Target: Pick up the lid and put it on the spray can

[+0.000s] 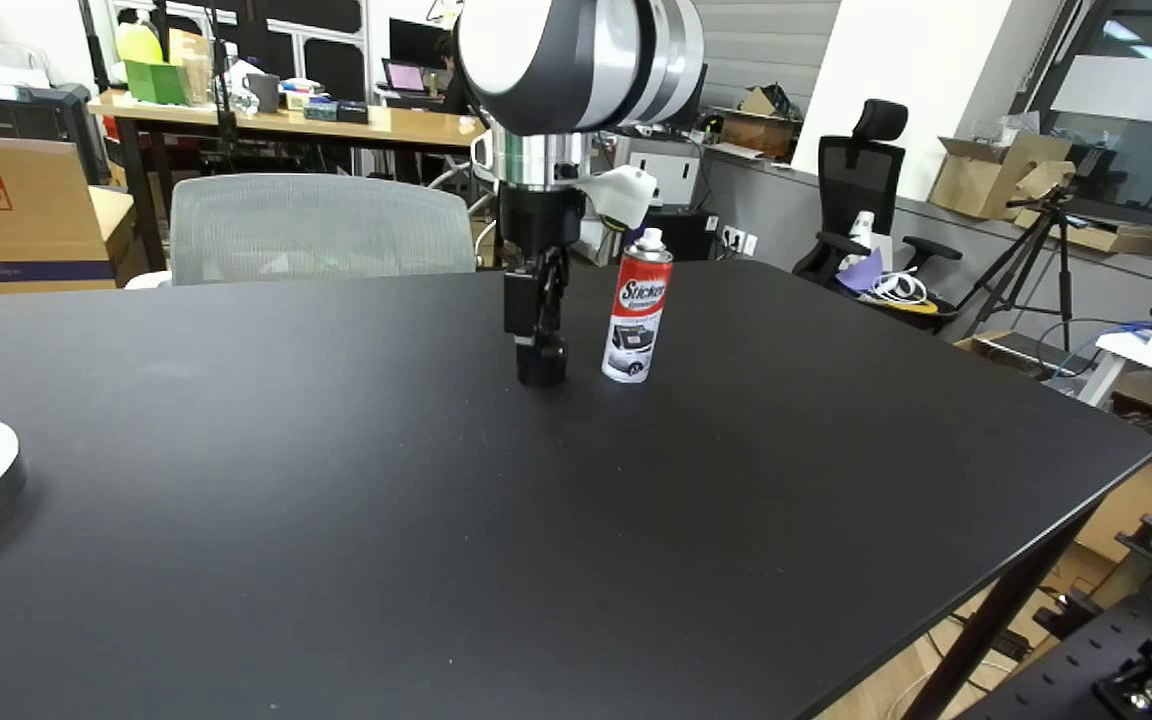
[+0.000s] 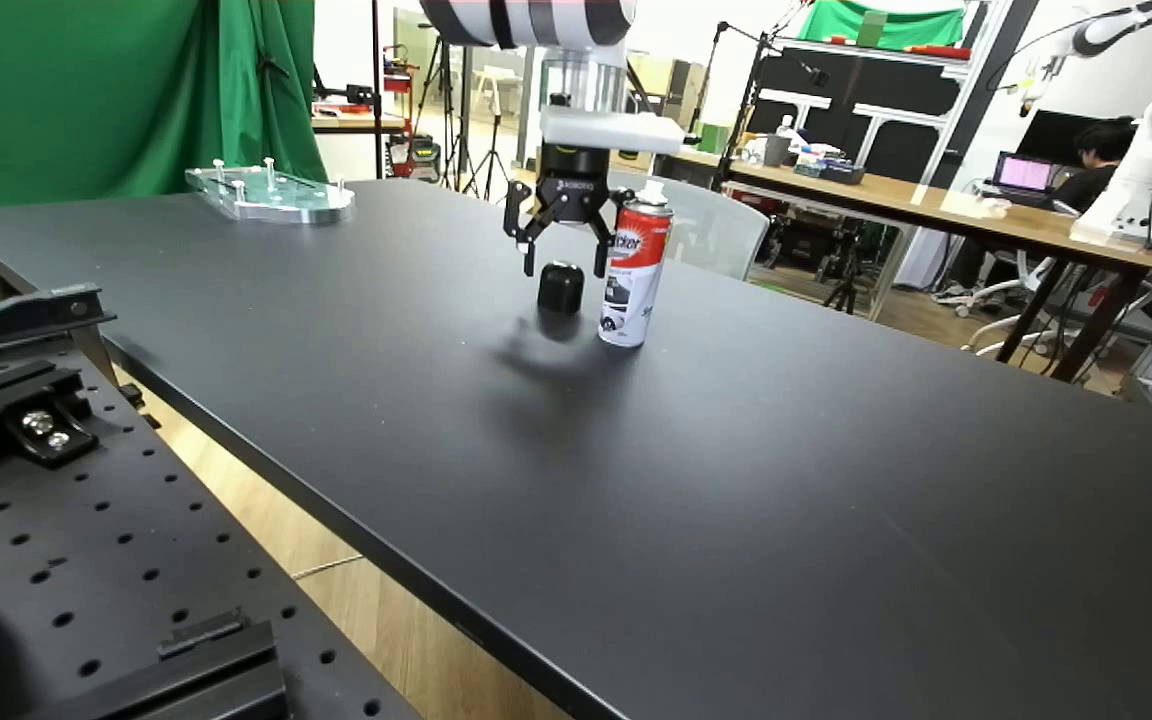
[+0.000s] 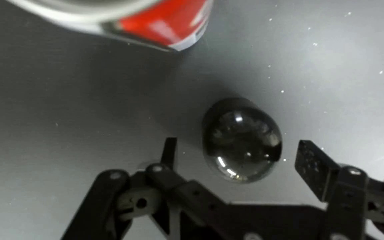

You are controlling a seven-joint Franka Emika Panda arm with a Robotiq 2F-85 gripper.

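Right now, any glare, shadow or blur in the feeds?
Wrist view: small bright highlights on the lid, pale glare on the table at upper right, spray can cropped at the top edge and slightly soft; in an exterior view, diffuse shadow on the table below the gripper.

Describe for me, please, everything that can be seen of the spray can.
The spray can is a slim cylinder standing upright on the black table. Its printed side is red above, with the word "Sticker", and white below, with small pictures; the finer print is too blurred to read. A silvery, metal-looking shoulder narrows to a white, uncovered nozzle. It stands apart from the lid and the open end effector; only the table seems to touch it.
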